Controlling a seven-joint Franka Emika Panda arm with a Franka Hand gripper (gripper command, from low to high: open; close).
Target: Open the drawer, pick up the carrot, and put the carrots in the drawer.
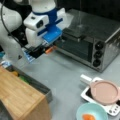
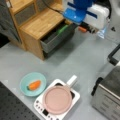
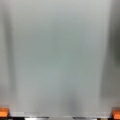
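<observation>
While the gripper [image 1: 49, 50] is hovering near the open drawer [image 2: 56, 40] with orange-tipped jaws apart and empty, the carrot [image 2: 34, 85] is lying in the bowl [image 2: 25, 82], well apart; a centred, level approach seems wise.

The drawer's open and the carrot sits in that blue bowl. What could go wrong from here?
1. The carrot lies low inside the light-blue bowl. The open, empty gripper, up by the toaster oven, might knock the rim and shift the bowl.
2. The drawer shows only a narrow opening under the wooden top and holds a green vegetable, so a released carrot could catch the edge.
</observation>
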